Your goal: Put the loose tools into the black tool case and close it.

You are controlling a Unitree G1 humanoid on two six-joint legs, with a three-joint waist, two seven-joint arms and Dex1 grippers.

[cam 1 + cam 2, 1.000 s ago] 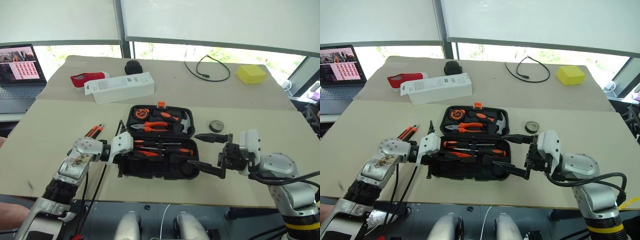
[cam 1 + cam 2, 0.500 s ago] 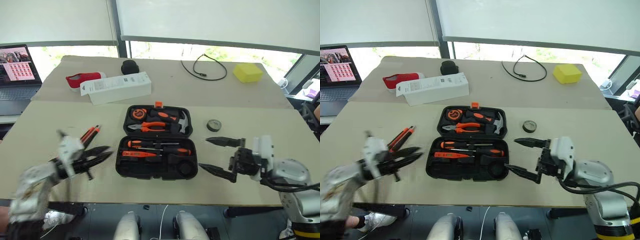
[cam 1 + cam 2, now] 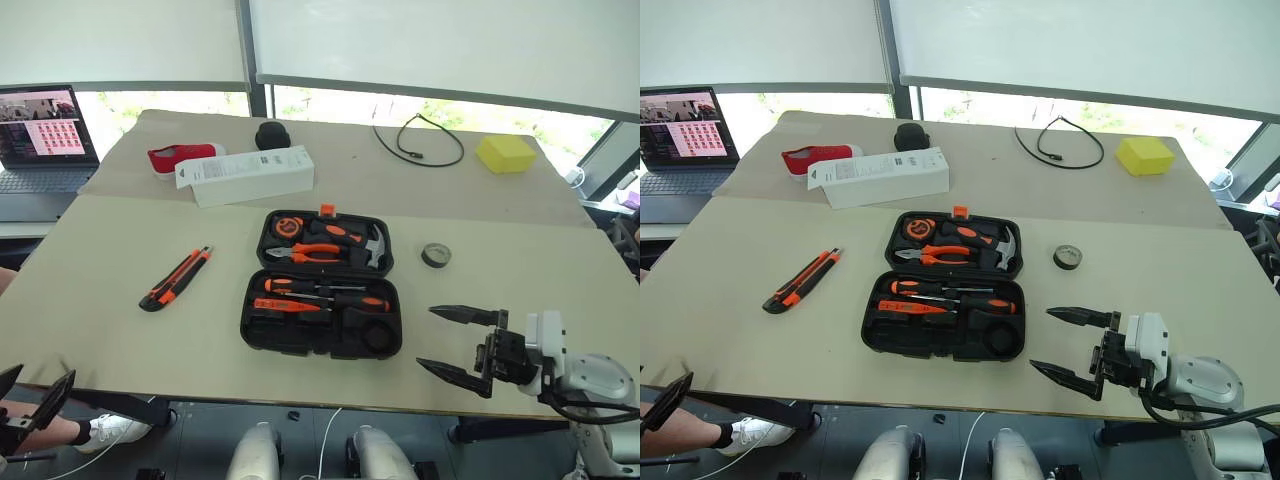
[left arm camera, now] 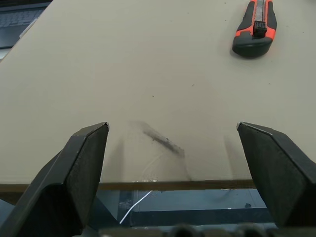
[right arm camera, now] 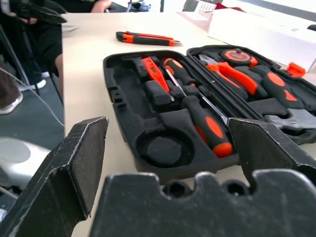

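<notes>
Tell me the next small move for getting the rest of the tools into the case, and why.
Probably bring the open left gripper toward the utility knife and line up on its handle. The knife lies on the table left of the open tool case, and that gripper faces it empty. The tape roll right of the case could follow with the open right gripper.

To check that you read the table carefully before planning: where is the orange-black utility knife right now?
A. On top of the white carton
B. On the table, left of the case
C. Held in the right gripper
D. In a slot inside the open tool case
B: the utility knife lies on the bare table, apart from the open tool case and to its left, with no gripper on it.
</notes>
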